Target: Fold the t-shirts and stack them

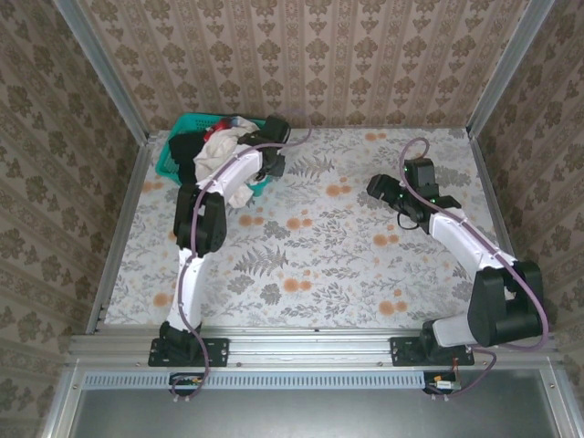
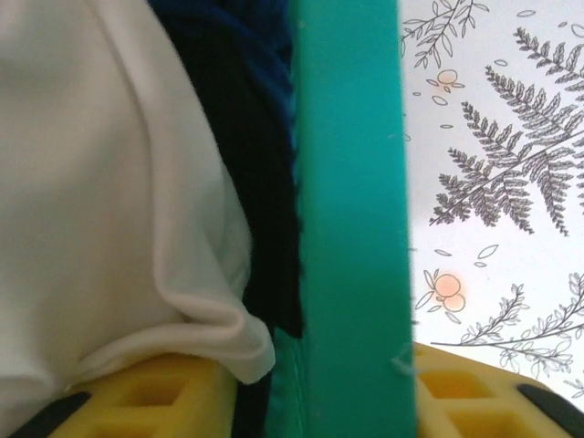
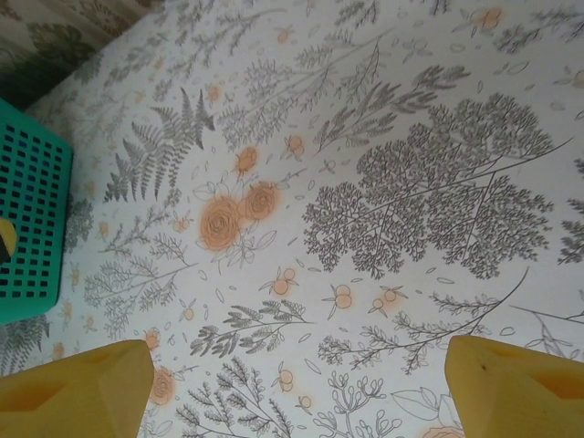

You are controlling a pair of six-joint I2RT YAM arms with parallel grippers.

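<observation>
Step 1, I judge, fetching: my left end effector (image 2: 319,401) straddles the teal basket (image 2: 351,182) wall, grip impossible to tell, white t-shirt (image 2: 100,182) inside that basket; right end effector (image 3: 297,383) open, well apart from it; next, grip the basket wall.

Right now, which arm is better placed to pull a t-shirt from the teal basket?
Left. The left gripper straddles the basket rim, with the white t-shirt draped on one finger. The right gripper hangs open over the table, away from the basket.

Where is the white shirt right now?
The shirt sits in the basket at the table's far left in the top view, beside dark clothes, draped over one of the left fingers.
</observation>
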